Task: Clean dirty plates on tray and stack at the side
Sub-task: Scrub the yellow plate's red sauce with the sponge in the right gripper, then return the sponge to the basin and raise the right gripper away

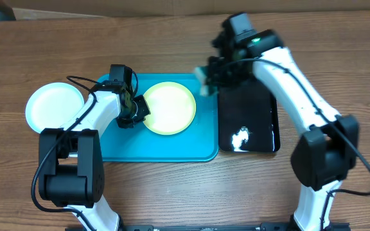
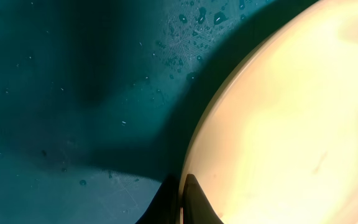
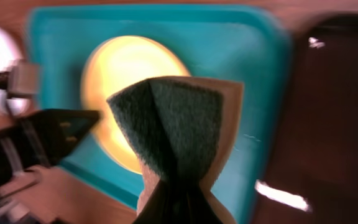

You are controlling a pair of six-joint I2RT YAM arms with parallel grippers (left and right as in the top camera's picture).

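Observation:
A yellow-green plate [image 1: 170, 108] lies on the turquoise tray [image 1: 172, 149]. My left gripper [image 1: 140, 110] is shut on this plate's left rim. In the left wrist view its dark fingertips [image 2: 191, 202] pinch the edge of the plate [image 2: 291, 124] over the wet tray [image 2: 73, 93]. My right gripper [image 1: 209, 76] hovers at the tray's far right corner, shut on a sponge [image 1: 202, 82]. In the right wrist view the sponge [image 3: 179, 121], green scouring side facing the camera, hangs above the tray [image 3: 253, 62] beside the plate [image 3: 120, 68]. A white plate [image 1: 54, 106] rests on the table left of the tray.
A glossy black tray [image 1: 249, 119] lies directly right of the turquoise tray, under my right arm. The wooden table [image 1: 172, 192] surrounds both trays. Water droplets speckle the turquoise tray floor.

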